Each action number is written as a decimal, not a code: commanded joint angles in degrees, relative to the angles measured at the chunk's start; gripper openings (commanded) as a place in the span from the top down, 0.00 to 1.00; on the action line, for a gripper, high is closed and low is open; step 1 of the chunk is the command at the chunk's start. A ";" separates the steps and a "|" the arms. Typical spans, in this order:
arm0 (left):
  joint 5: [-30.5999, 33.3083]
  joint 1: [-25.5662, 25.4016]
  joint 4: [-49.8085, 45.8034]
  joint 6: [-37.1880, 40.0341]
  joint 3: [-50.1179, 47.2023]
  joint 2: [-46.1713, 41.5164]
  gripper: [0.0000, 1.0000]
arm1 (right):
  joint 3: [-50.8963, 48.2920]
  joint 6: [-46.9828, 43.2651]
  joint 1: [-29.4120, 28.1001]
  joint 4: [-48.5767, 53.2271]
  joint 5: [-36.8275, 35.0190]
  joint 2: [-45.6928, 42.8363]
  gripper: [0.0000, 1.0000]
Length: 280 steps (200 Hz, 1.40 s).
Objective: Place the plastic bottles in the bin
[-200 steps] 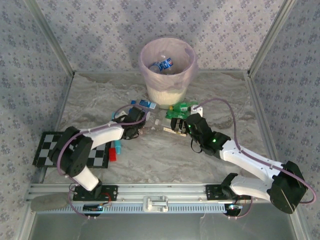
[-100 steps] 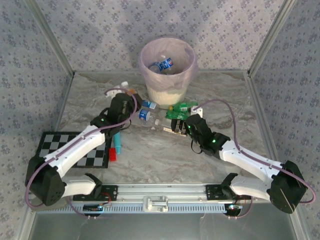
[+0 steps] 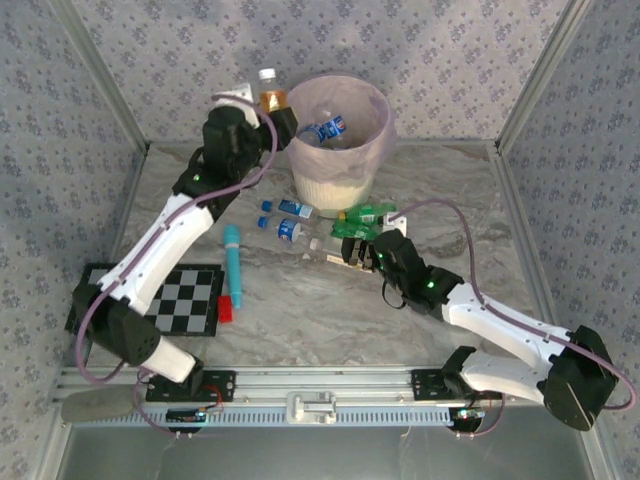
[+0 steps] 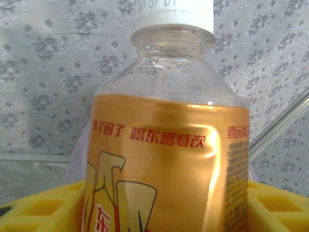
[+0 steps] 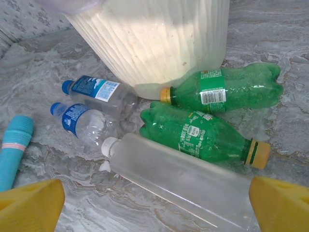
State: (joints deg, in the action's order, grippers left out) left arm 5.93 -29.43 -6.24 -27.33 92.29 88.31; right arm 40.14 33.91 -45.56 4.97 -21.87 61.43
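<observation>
Yellow pads at the bottom corners: that's the right gripper, jaws spread as wide as they go, holding nothing, hanging just over a frosted clear plastic bottle with a white cap lying diagonally on the marble-look table. My worry: it's round and slick, so an off-centre squeeze could squirt it into the two green plastic bottles lying just behind it. Left of those, two small blue-labelled bottles lie by the foot of the ribbed cream bin with its pink bag liner. The teal stick tool further left isn't ours to bin.

Far side: the left gripper is up high, clamped on an upright gold-labelled bottle with a white cap, right at the bin's left rim, not clearly over the opening. Let go there and I reckon it clips the rim and drops outside. The left wrist view gives the grip, pads hugging both sides of the label; the top view gives the bottle's place against the rim.
</observation>
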 commanded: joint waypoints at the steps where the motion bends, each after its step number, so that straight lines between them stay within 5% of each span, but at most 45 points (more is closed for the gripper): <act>1: -7.40 0.38 -5.46 4.21 9.66 5.47 0.35 | -0.59 1.37 -0.46 1.42 -2.27 -1.99 0.00; 75: -19.05 0.46 -35.05 7.91 53.43 33.68 0.35 | -0.86 1.47 -1.15 2.50 -2.39 -3.73 0.00; 105: -19.25 0.43 -39.85 8.06 62.57 41.10 0.34 | -0.85 1.25 -1.33 3.83 -2.89 -4.94 0.00; 139: -18.70 0.43 -39.63 7.67 62.72 43.29 0.28 | -1.00 1.21 -1.48 5.84 -3.61 -6.44 0.00; 174: -19.03 0.46 -39.62 7.85 62.70 42.33 0.06 | -1.03 0.73 -1.41 7.55 -4.41 -7.03 0.00; 229: -19.71 0.27 -40.21 7.92 61.07 36.09 0.03 | 0.40 -1.48 -0.38 8.43 -2.06 -3.58 0.00; 280: -18.82 -1.06 -20.80 6.00 32.53 17.61 0.02 | 7.35 -9.52 0.82 14.32 1.50 5.71 0.00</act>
State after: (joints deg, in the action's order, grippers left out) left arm -12.82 -29.54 -39.40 -20.18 135.66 115.74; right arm 42.70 29.91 -45.10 14.66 -21.82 63.55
